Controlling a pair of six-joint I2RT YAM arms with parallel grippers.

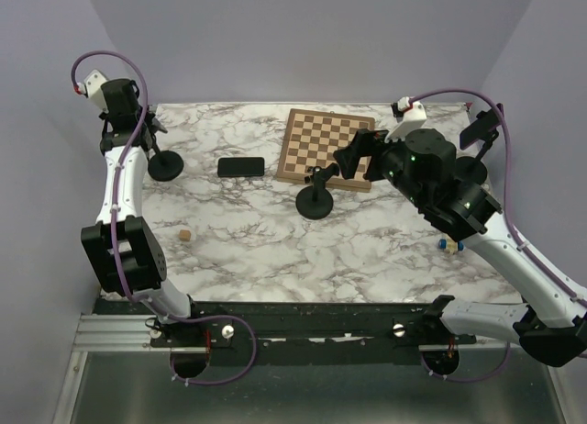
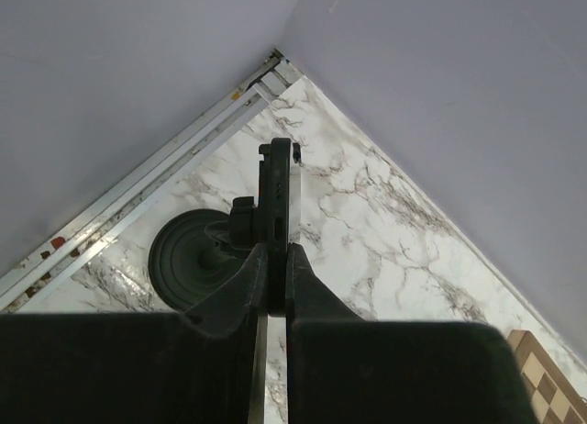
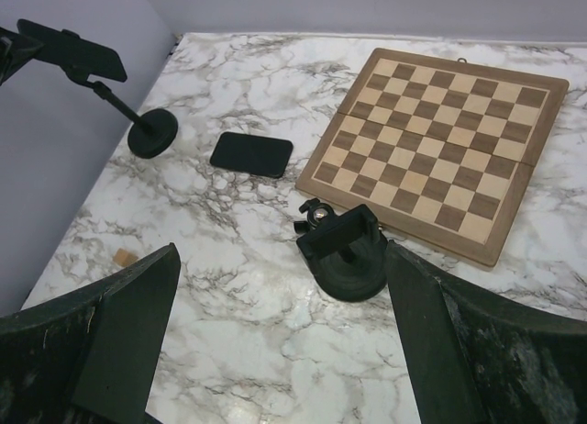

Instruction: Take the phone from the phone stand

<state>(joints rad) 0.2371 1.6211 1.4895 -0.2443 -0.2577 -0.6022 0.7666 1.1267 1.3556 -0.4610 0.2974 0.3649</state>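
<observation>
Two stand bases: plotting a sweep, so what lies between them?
A flat black slab lies on the table between them, clear in the right wrist view.

Corner walls (image 2: 138, 75) hem the left end effector (image 2: 277, 263) at the phone stand (image 2: 188, 259); room opens toward the chessboard (image 1: 326, 147).

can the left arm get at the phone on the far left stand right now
Probably yes: the left fingers grip the phone edge-on atop its stand, and nothing blocks them.

no readable text, no labels, no brands, no numbers anywhere
</observation>
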